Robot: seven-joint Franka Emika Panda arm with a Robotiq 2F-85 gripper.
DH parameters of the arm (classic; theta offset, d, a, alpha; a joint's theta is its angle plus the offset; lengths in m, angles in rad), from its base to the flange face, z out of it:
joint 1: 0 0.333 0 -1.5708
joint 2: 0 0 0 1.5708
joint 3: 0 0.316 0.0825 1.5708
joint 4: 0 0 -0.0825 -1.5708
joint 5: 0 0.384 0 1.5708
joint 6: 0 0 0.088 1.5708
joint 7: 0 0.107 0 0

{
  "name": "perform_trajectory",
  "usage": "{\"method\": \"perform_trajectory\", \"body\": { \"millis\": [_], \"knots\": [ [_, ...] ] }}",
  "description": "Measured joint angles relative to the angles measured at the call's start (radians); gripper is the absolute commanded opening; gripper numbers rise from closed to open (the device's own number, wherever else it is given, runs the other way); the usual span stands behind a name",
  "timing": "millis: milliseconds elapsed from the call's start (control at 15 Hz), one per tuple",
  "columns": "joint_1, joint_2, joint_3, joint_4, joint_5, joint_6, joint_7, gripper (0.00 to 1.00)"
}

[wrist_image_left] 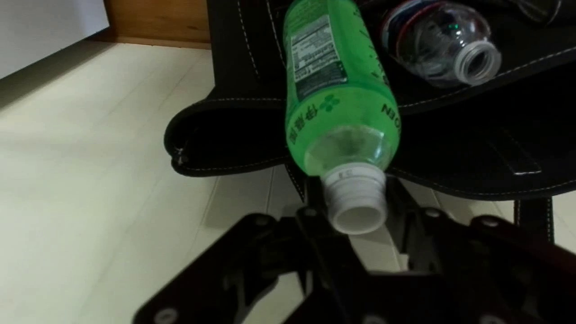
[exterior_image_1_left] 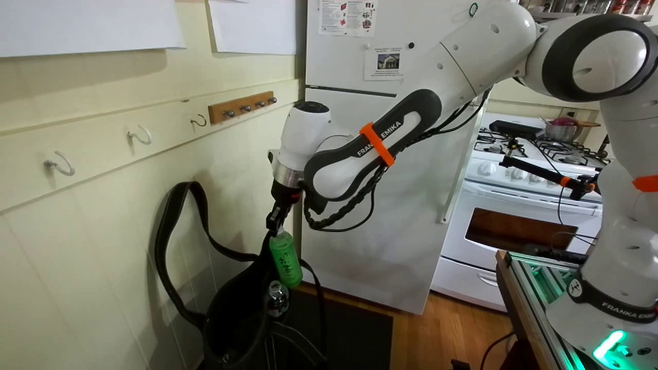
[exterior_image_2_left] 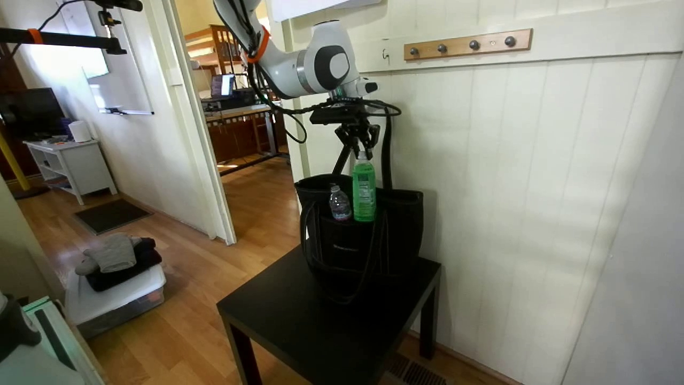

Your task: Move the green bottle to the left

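Observation:
The green bottle (exterior_image_1_left: 286, 259) is bright green with a whitish, capless neck. It hangs slightly tilted from my gripper (exterior_image_1_left: 277, 226), in front of the open black bag (exterior_image_1_left: 234, 318). In an exterior view the bottle (exterior_image_2_left: 364, 191) overlaps the bag's front (exterior_image_2_left: 342, 256), right of a clear bottle (exterior_image_2_left: 340, 204), and my gripper (exterior_image_2_left: 363, 152) is at its top. In the wrist view the fingers (wrist_image_left: 355, 193) are shut on both sides of the white neck, and the bottle (wrist_image_left: 344, 103) points away from me. I cannot tell whether its base touches the bag.
The clear bottle also shows in the wrist view (wrist_image_left: 441, 45), sitting at the bag's front. The bag stands on a black table (exterior_image_2_left: 288, 326) against the pale wall (exterior_image_2_left: 523, 187). A looped strap (exterior_image_1_left: 169, 221) rises from the bag. A white fridge (exterior_image_1_left: 370, 246) stands beyond the arm.

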Motion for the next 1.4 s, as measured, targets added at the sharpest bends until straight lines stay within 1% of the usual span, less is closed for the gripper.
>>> {"method": "perform_trajectory", "body": {
  "millis": [267,600,1000,1400],
  "knots": [
    [0.019,-0.070,-0.033,-0.054,-0.050,0.001,0.056,0.12],
    [0.015,-0.146,-0.020,-0.107,-0.055,0.001,0.058,0.12],
    [-0.007,-0.189,0.054,-0.174,-0.031,0.001,0.031,0.12],
    [-0.056,-0.205,0.159,-0.231,0.099,-0.005,-0.109,0.12]
  ]
}}
